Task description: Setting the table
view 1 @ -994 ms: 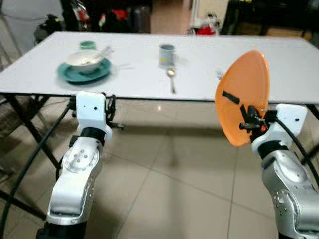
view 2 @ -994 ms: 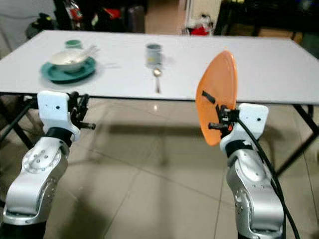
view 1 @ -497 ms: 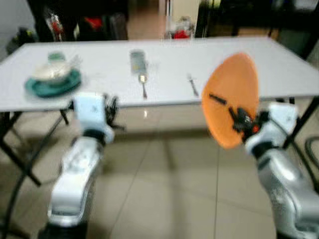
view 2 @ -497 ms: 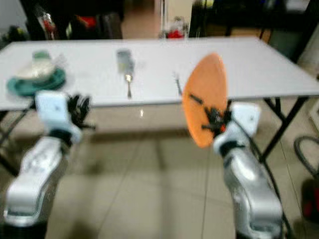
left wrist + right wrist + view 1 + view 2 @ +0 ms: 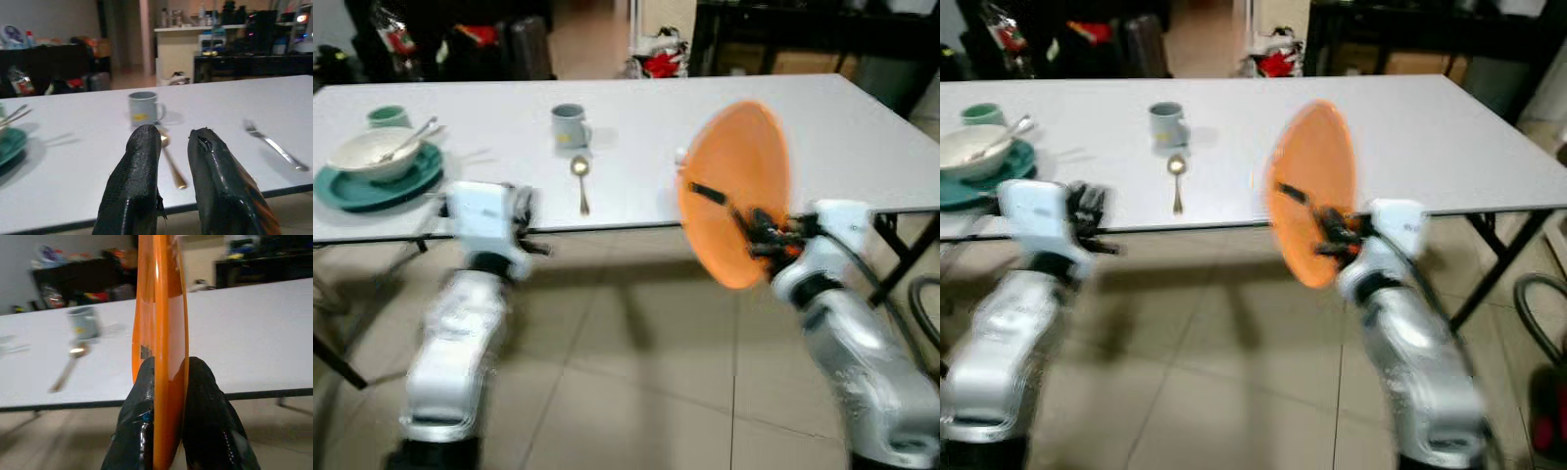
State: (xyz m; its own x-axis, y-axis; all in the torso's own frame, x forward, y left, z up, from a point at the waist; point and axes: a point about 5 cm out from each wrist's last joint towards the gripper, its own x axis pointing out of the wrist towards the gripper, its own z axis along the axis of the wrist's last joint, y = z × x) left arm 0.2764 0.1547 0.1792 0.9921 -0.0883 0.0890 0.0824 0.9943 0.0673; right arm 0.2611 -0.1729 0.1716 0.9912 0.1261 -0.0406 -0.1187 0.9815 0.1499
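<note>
Head cameras look down across the table (image 5: 862, 127); both wrist cameras face it from its near edge.

You see a shiny, smooth orange plate (image 5: 161, 347) that looks like plastic. The black fingers (image 5: 132, 196) of your left gripper (image 5: 171, 142) look rough and matt. The white counter (image 5: 862, 127) is smooth. The spoon (image 5: 579, 181) is shiny metal. The floor (image 5: 636, 392) has glossy tiles. Your arms (image 5: 460, 343) are silver and shiny.
</note>
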